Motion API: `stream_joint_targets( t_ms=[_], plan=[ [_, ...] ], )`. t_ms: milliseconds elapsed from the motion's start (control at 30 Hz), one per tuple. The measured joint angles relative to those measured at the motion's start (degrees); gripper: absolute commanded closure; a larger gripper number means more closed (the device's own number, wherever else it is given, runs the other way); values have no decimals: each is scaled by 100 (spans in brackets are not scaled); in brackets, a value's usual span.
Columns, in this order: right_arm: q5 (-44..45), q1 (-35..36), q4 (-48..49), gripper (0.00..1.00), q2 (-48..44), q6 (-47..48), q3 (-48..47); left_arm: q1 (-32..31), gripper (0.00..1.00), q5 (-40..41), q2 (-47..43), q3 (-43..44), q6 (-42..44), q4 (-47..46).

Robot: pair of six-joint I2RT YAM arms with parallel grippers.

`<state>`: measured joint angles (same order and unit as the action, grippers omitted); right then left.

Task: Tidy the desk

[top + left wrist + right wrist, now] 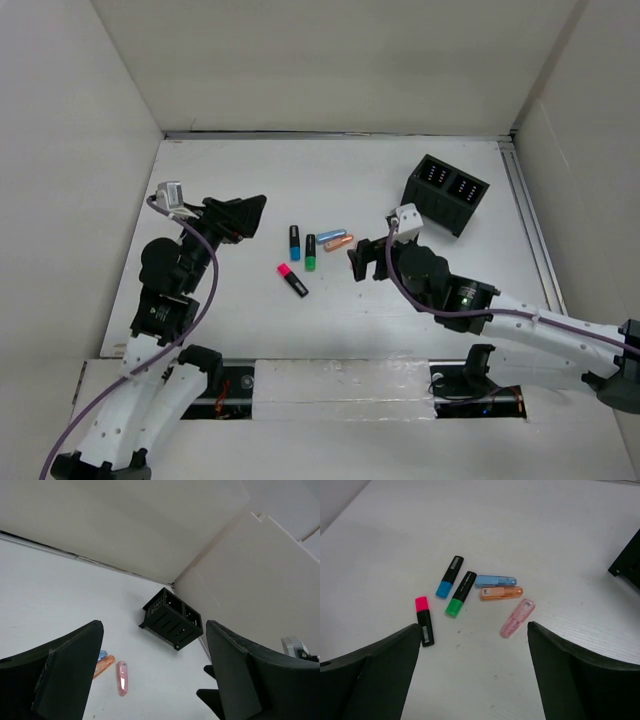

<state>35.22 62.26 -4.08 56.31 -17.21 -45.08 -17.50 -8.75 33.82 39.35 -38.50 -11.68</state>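
The white desk (230, 180) holds a loose cluster at its middle. Three highlighters lie there, with a blue cap (449, 576), a green cap (460, 593) and a pink cap (424, 621). Beside them lie a clear blue tube (495, 581), an orange tube (501, 593) and a pink tube (518, 618). My right gripper (472, 675) is open and empty, hovering just near of the pink tube. My left gripper (245, 215) is open and empty, raised left of the cluster. In the top view the right gripper (362, 262) hides the pink tube.
A black compartmented box (446, 193) stands at the far right of the desk, also in the left wrist view (172, 618). White panel walls (330, 60) border the desk on three sides. A metal rail (530, 215) runs along the right edge.
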Motion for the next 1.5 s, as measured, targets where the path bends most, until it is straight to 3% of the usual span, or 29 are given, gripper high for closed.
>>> stream_joint_targets(
  t_ms=[33, 67, 100, 133, 167, 200, 267, 333, 433, 533, 567, 667, 700, 733, 800, 833, 933, 1100, 1500],
  plan=[
    [-2, 0, 4, 5, 4, 4, 0, 0, 20, 2, 68, 55, 24, 57],
    [0, 0, 9, 11, 9, 7, 0, 0, 23, 22, 140, 87, 42, 116],
    [4, 0, 4, 26, 13, 22, -2, 0, 27, 46, 203, 92, 57, 164],
    [15, 0, 0, 70, 35, 37, -9, 0, 29, 76, 245, 92, 61, 247],
    [17, 0, 0, 90, 63, 68, -13, 0, 42, 94, 282, 92, 83, 330],
    [26, -2, 4, 100, 98, 35, -20, 0, 52, 109, 310, 92, 98, 404],
    [37, 0, -2, 100, 225, 9, -52, 0, 70, 118, 380, 90, 151, 542],
    [37, 0, -15, 100, 404, -33, -111, 0, 98, 107, 422, 101, 264, 684],
    [-24, -2, -26, 100, 758, -136, -221, 0, 100, 103, 597, 461, 522, 1189],
    [-103, -48, -28, 100, 1285, -345, -365, 0, 100, 197, 809, 1073, 839, 1631],
    [-164, -94, -33, 100, 1563, -450, -380, 0, 96, 264, 815, 1220, 955, 1714],
    [-223, -240, -101, 100, 1987, -643, -411, 0, 78, 476, 721, 1392, 1215, 1825],
    [-223, -317, -155, 96, 2175, -717, -442, 0, 64, 533, 684, 1381, 1263, 1843],
    [-229, -400, -201, 73, 2350, -811, -463, 0, 59, 590, 634, 1342, 1316, 1838],
    [-291, -627, -262, 52, 2618, -949, -470, 0, 55, 629, 566, 1226, 1373, 1845],
    [-365, -789, -310, 33, 2726, -997, -470, 11, 54, 645, 542, 1169, 1405, 1853],
    [-669, -1434, -297, 23, 2957, -1049, -472, 37, 54, 710, 542, 1067, 1561, 1904],
    [-986, -2072, -280, 21, 3416, -1019, -739, 63, 53, 723, 608, 946, 1709, 1963],
    [-1384, -2057, -39, 37, 4448, -1088, -1228, 63, 52, 577, 555, 898, 1779, 1969]
  ],
)
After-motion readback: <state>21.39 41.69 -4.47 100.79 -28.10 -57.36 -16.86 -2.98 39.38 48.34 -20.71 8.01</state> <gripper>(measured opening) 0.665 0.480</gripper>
